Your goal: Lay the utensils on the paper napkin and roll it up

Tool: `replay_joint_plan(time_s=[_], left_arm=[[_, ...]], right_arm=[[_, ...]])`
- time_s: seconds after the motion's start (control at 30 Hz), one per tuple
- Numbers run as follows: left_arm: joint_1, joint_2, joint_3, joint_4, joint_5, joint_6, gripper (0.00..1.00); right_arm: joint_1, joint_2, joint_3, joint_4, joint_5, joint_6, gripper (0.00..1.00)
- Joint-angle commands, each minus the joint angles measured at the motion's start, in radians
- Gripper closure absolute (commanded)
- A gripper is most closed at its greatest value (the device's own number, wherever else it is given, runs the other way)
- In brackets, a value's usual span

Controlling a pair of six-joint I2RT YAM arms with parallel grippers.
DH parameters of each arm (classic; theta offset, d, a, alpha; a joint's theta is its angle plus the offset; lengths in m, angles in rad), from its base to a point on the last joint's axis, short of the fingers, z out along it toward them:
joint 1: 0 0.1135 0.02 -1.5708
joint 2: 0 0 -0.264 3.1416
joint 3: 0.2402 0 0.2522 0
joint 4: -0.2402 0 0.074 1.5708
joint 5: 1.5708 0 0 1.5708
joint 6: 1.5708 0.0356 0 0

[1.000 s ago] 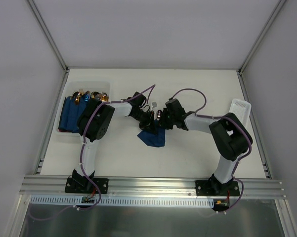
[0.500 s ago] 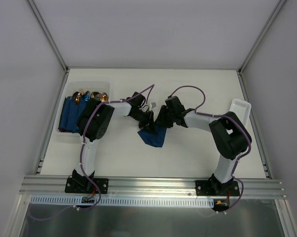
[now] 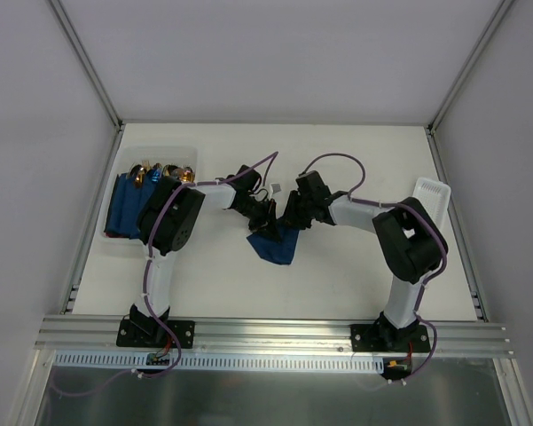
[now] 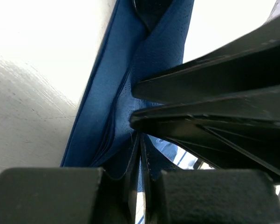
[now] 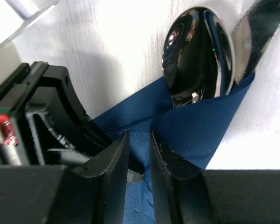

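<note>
The navy paper napkin (image 3: 274, 246) lies mid-table, its far corner lifted and folded. My left gripper (image 3: 264, 216) is shut on a napkin edge, seen close in the left wrist view (image 4: 140, 158), with blue paper (image 4: 112, 93) running up from it. My right gripper (image 3: 289, 218) faces it from the right. Its jaws (image 5: 140, 140) stand a narrow gap apart astride a napkin fold (image 5: 195, 126). A silver spoon bowl (image 5: 198, 51) and a second silver utensil (image 5: 263, 21) stick out of the fold. The utensils' handles are hidden by the paper.
A clear bin (image 3: 115, 238) at the left holds navy bundles with copper-gold heads (image 3: 151, 175). A white tray (image 3: 431, 197) sits at the right edge. A small white piece (image 3: 274, 188) lies behind the grippers. Frame posts and white walls stand around the table.
My right gripper has held its place, close to the left gripper and over the napkin's far corner. The left gripper has held its place.
</note>
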State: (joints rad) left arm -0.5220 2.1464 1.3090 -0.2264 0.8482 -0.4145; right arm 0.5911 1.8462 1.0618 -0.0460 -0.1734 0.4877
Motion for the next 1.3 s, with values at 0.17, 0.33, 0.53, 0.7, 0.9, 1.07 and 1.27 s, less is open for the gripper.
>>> replay_joint_plan(time_s=[0.17,0.33,0.53,0.7,0.9,1.07,1.27], left_arm=[[0.007,-0.094,-0.03,-0.059,-0.055,0.091,0.95],[0.004,-0.166,-0.027,-0.059,0.035,0.108,0.94],[-0.041,-0.224,-0.054,-0.059,0.109,0.117,0.93],[-0.085,-0.197,-0.066,-0.056,0.118,0.105,0.93],[-0.062,-0.096,-0.076,-0.057,0.091,0.051,0.95],[-0.036,-0.062,-0.093,-0.057,0.058,0.054,0.95],[-0.038,-0.014,-0.09,-0.067,0.005,0.059,0.96]], right_arm=[[-0.005,0.034,-0.005,-0.051,0.005,-0.024,0.75],[-0.01,0.042,-0.016,-0.051,0.006,-0.017,0.78],[-0.017,0.041,-0.016,-0.051,0.002,-0.008,0.78],[-0.022,0.044,-0.013,-0.049,-0.006,0.0,0.79],[-0.033,0.041,-0.017,-0.052,-0.015,0.006,0.79],[-0.045,0.028,-0.039,-0.051,-0.023,0.012,0.8],[-0.054,0.021,-0.051,-0.049,-0.037,0.009,0.8]])
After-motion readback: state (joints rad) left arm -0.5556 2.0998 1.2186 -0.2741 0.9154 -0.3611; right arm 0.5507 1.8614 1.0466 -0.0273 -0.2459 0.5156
